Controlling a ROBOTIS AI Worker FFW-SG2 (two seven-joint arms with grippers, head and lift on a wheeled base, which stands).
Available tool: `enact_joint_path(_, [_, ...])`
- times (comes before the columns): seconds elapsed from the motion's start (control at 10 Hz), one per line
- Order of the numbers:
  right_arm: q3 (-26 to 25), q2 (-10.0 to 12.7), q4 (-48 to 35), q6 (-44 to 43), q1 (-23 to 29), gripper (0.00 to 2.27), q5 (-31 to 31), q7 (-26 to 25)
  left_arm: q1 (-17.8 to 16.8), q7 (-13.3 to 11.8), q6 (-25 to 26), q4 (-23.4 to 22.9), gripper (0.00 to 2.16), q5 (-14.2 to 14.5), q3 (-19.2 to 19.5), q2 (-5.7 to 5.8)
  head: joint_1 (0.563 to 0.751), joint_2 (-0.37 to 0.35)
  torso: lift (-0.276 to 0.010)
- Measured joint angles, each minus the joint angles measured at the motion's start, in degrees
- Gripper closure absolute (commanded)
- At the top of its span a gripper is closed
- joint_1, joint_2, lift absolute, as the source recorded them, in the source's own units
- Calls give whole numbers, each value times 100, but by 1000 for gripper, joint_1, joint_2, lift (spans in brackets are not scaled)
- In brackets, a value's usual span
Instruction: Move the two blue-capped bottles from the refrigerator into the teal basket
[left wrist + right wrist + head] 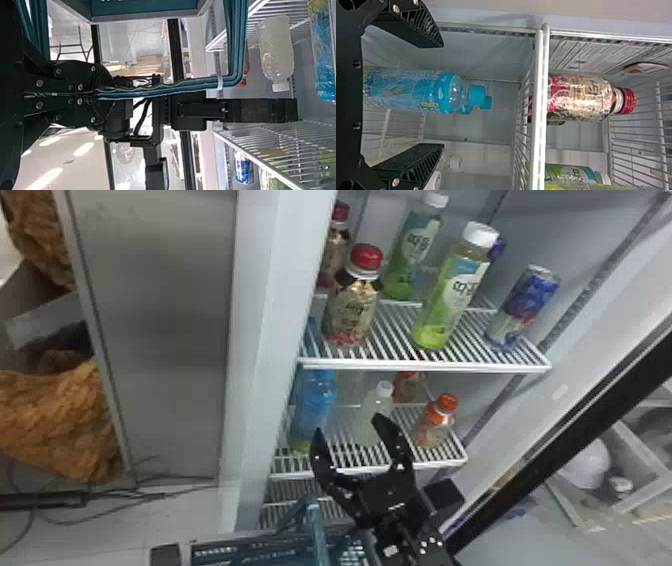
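One blue bottle (419, 89), wrapped in a shiny label and capped, stands upright on a lower wire shelf (345, 467). A second blue-capped bottle (486, 103) is mostly hidden just behind it. The teal basket (144, 10), its handle raised, is outside, low before the shelves.

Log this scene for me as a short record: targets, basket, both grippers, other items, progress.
targets: front blue-capped bottle and rear blue-capped bottle, upright on the lower shelf
basket: teal basket, outside the refrigerator
left gripper: left gripper, closed on the basket's handle
right gripper: right gripper, open, nothing held
other items, lower shelf: orange-capped bottle, white-capped bottle
upper shelf: includes blue can
progress: neither target in basket yet
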Motion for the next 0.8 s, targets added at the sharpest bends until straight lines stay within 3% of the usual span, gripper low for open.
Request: enact_joint_path(0.8, [170, 9, 809, -32, -685, 117, 26, 9, 0, -2, 0, 0, 1118, 2, 5, -4, 695, -350, -156])
